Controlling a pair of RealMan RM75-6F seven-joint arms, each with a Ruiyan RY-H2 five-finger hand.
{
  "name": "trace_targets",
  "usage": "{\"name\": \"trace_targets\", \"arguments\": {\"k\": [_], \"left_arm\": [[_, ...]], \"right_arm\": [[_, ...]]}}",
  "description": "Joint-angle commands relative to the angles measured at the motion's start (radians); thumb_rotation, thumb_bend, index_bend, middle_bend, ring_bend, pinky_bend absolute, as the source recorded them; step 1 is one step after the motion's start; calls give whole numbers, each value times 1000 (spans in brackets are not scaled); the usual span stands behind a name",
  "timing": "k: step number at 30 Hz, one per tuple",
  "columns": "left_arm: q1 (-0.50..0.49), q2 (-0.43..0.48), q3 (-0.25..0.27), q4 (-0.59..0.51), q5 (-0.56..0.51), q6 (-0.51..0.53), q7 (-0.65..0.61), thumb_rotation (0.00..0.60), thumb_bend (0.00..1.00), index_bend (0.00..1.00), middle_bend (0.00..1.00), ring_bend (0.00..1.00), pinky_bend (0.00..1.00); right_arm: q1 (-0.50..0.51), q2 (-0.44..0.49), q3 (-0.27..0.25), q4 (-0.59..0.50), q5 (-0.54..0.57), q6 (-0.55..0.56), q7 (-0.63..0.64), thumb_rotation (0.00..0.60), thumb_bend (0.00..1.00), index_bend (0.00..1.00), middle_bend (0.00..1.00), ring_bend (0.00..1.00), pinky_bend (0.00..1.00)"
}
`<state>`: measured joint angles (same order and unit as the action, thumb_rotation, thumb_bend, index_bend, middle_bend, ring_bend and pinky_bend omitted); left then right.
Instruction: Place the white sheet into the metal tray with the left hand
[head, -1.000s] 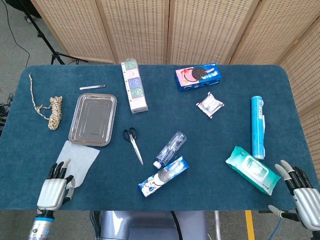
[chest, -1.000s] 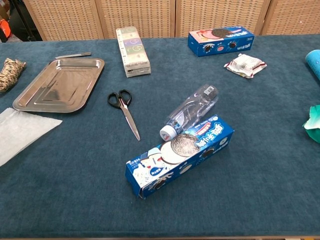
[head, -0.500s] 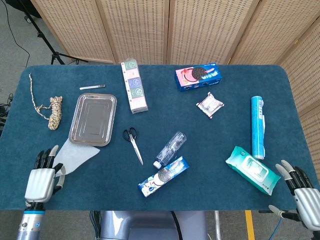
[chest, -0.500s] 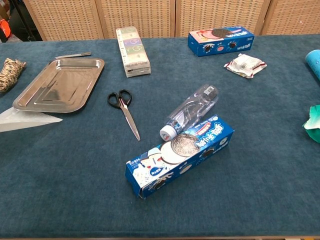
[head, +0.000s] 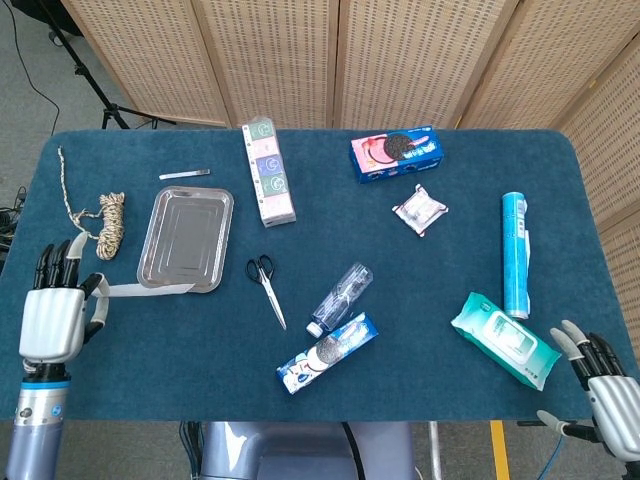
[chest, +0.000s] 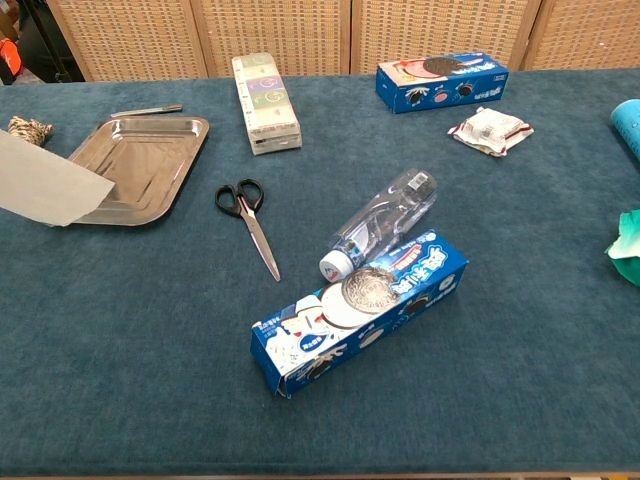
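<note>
Lifted off the worktop (head: 420, 330) within the last second: the white sheet (chest: 45, 185), which earlier lay flat at the near left, below the near edge of the metal tray (head: 186, 237). It is now carried clear of the cloth, seen nearly edge-on in the head view as a thin pale strip running from the left hand (head: 52, 315) toward the tray's near left corner. In the chest view its free end hangs in front of the tray's left side; whether it touches the rim cannot be told.

Left hand has been raised and drawn to the left, now level with the tray's near edge and near the coil of rope (head: 108, 220). Sheet pinched at its left end against the thumb side, the other fingers held straight and together, pointing away.

Right hand (head: 600, 385) unchanged at the near right corner, fingers spread, nothing held, beside the green wipes pack (head: 505, 338).

Judged: pick-up done, transfer under way. Sheet not yet inside the tray. A move to the right over the tray and a lowering are still needed before release. Sheet looks limp, so one edge may drape over the rim if let go early.
</note>
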<state>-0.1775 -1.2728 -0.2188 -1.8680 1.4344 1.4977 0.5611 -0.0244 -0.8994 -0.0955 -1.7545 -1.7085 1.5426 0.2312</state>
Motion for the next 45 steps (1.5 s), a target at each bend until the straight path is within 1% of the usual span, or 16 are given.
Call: {"name": "trace_targets", "arguments": {"k": [1,4,8,17,21,23,28,33,36,40,45], "left_arm": [[-24,7,-27,1,-27,-10,15,600,448,649,0,0,0],[-50,9,-60,22,-66,-21,29,600,449,650,0,0,0],[-77,6,-88,51,-114,-31,38,600,451,652,0,0,0],[-105,-8,-123,103,-132,9,17,600,452,667,0,0,0],[-114,-16,-128,120,-127,24,9,600,452,667,0,0,0],[-117,-22,-123,127,-128,26,5,600,452,668,0,0,0],[-116,-64,-65,156,-145,3,15,600,452,667,0,0,0],[-124,-110,-26,197,-168,-25,34,600,457,668,0,0,0],[-135,-139,-20,222,-181,-36,32,600,462,670,0,0,0],[-150,-167,-25,244,-200,-44,42,600,464,672,0,0,0],[-173,-196,-36,265,-250,-66,83,600,464,672,0,0,0]], "right_arm": [[0,2,1,2,3,1,6,600,0,0,0,0,0],[1,2,1,3,3,0,9,600,0,0,0,0,0],[3,1,0,2,0,-5,3,600,0,0,0,0,0],[6,-3,0,-1,1,-13,-8,600,0,0,0,0,0],[6,-3,0,-2,0,-14,-11,600,0,0,0,0,0],[6,-4,0,-2,0,-13,-12,600,0,0,0,0,0],[7,-4,0,-2,4,-18,-12,600,0,0,0,0,0],[8,-3,0,-3,5,-19,-13,600,0,0,0,0,0],[9,-3,0,-3,6,-21,-13,600,0,0,0,0,0],[9,-2,1,-2,6,-19,-9,600,0,0,0,0,0],[9,-2,-1,-1,4,-20,-7,600,0,0,0,0,0]]}}
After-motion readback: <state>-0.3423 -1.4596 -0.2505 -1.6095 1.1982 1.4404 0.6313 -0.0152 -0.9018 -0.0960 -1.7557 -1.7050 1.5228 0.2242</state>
